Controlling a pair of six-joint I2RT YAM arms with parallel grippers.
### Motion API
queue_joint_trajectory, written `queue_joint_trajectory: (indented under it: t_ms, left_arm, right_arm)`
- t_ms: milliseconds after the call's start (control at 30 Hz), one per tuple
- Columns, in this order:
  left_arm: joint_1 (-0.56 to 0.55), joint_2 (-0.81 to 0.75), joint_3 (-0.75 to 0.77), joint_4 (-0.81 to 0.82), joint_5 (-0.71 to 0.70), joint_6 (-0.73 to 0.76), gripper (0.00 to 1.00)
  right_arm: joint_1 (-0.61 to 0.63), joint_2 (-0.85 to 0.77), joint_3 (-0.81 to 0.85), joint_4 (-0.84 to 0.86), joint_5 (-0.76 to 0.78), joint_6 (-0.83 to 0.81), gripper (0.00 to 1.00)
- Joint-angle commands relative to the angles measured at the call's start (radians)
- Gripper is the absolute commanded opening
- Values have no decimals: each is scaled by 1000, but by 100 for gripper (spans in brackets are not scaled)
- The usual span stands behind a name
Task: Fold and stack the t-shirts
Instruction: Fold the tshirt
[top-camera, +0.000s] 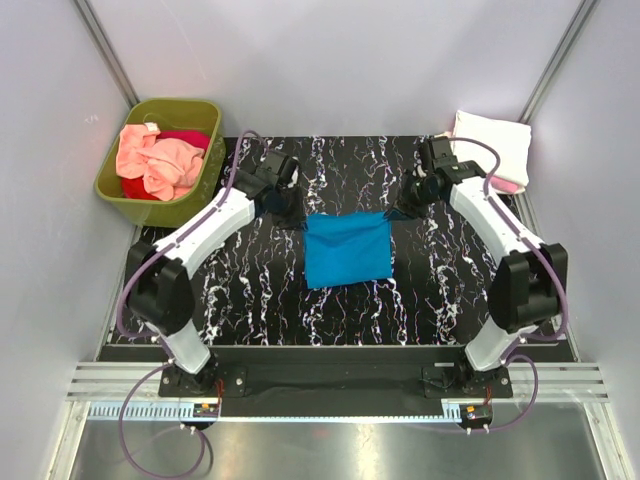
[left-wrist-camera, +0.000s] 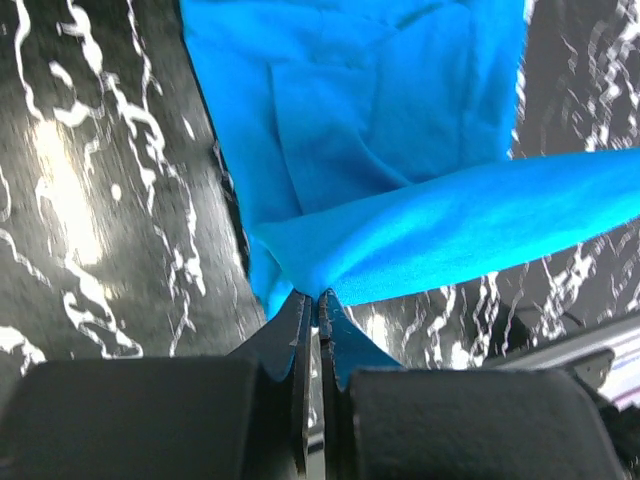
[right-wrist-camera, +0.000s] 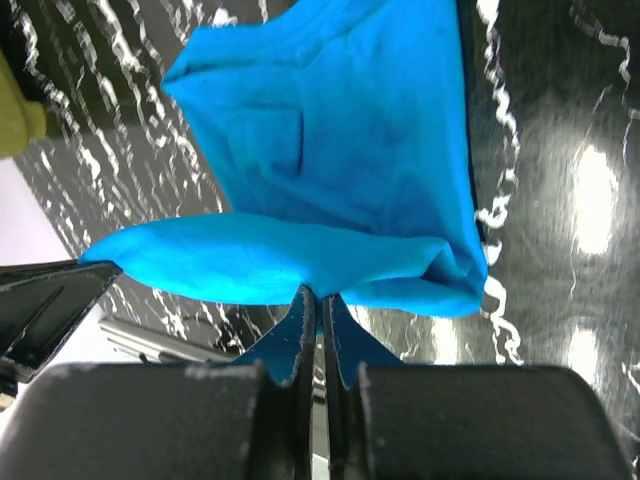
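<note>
— Where's the shirt (top-camera: 347, 250)?
— Centre frame, folded; its upper edge runs left-right.
— Jaws?
— Left gripper (left-wrist-camera: 318, 300) and right gripper (right-wrist-camera: 320, 295) each clamped tight on one upper corner, equally near.

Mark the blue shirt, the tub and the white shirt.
blue shirt (top-camera: 347, 250), top view, middle of cloth.
tub (top-camera: 150, 211), top view, near wall.
white shirt (top-camera: 500, 135), top view, upper face.

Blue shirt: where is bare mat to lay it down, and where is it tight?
Bare mat runs wide from the blue shirt to the near edge, and again beyond its far edge. Crowded: left claw and right claw pinch the shirt's far corners; the green tub and the folded white shirt sit far left and far right.
</note>
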Motion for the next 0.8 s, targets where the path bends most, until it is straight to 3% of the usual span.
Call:
queue_joint_trajectory:
  t_ms: [0,367,433,533,567,600,633,667,767]
  left_arm:
    - [41,101,105,28,48,52,1]
    - [122,379,323,-9,76,80,1]
    - [144,421,380,-20,90,91,6]
    - [178,523,500,-85,90,106,8]
    - [185,563,527,-99,90,107,9]
    - [194,576,564,-106,94,111,12]
    - [210,585,578,-116,93,109,17]
    - [219,591,584,-118,90,108,43]
    - [256,565,597,-122,110,104,72]
  right_arm:
    - [-21,79,86,35,28,-12,0]
    - [-53,430,321,40,-6,-8,0]
    - [-61,487,402,26,-24,-11,0]
    - [-67,599,540,-19,-58,-28,25]
    - [-73,622,575,-25,-63,-37,37]
    - [-76,665,645,-51,-61,-43,60]
    - [-82,680,678,-60,-70,-63,66]
    - [-94,700,721,-80,-70,-72,69]
    - [-119,655,670,-76,-64,-88,73]
